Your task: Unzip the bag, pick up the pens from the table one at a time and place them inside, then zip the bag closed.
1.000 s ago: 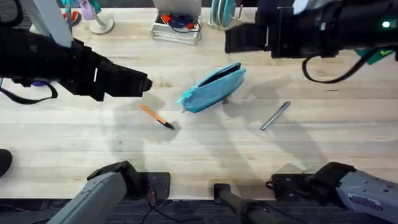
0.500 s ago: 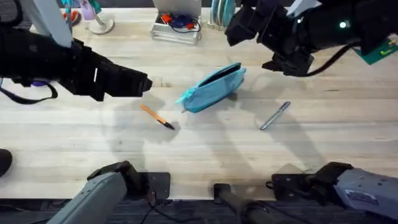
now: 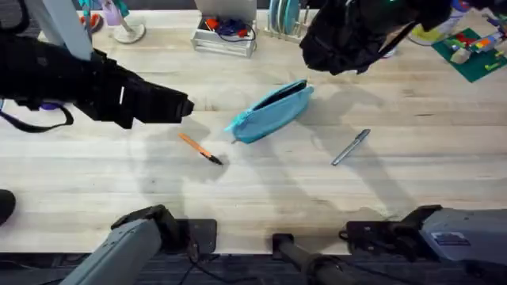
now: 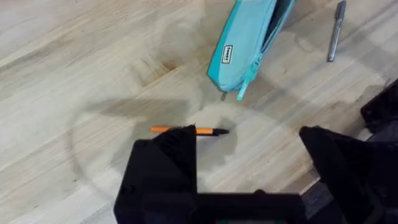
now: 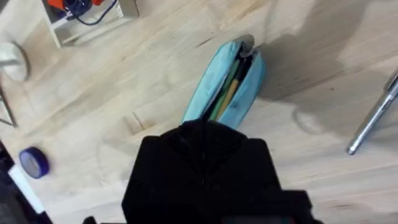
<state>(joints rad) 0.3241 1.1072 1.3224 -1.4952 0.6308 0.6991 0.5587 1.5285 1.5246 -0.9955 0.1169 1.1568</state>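
Jaws spread wide on the left gripper [image 4: 249, 165]; overhead, it [image 3: 178, 107] hangs just far-left of the orange pen [image 3: 200, 149], which lies diagonally on the table [image 3: 261, 190]. Right wrist view: the bag [image 5: 225, 84] gapes open; that arm's jaws are shut.

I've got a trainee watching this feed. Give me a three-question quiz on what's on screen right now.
1. True or false: the bag is already unzipped.
2. Which pen lies nearer the left gripper: the orange pen or the silver pen?
3. Multiple choice: where are the pens? A) both inside the bag B) both on the table C) one held by a gripper.

Key: 1. True; the right wrist view shows the zipper gaping open. 2. The orange pen. 3. B.
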